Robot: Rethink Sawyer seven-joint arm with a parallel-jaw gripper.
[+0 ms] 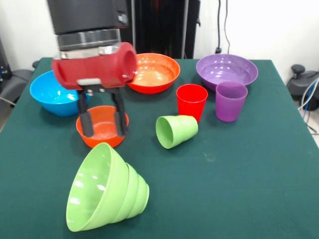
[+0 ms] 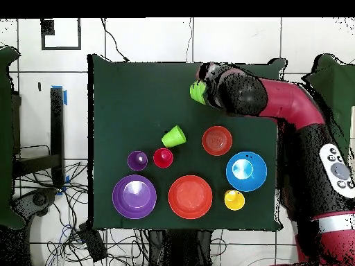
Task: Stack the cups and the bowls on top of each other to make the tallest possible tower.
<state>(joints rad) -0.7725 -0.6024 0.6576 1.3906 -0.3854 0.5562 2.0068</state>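
No tower stood at this moment; most pieces lay separate on the green counter (image 1: 249,199). The end effector (image 1: 102,123) hung with its two dark fingers (image 1: 85,122) spread wide and empty, tips high above the counter. Near the front edge, a large light green bowl (image 1: 94,191) lay tipped on its side with what looked like a smaller green bowl (image 1: 139,194) nested against its base. A light green cup (image 1: 175,130) lay on its side, right of the small bowl. The red cup (image 1: 192,101) and purple cup (image 1: 231,101) stood upright further right, near each other but apart. Along the far side sat the blue bowl (image 1: 52,93), the large orange bowl (image 1: 154,72) and the large purple bowl (image 1: 227,69). The yellow cup (image 2: 234,199) showed only from overhead, beside the blue bowl.

The step in hand seemed to be choosing a first piece. The next move would call for lowering the open fingers astride its rim and closing on the wall, then carrying it to a stable base; the toppled green pieces would need righting.
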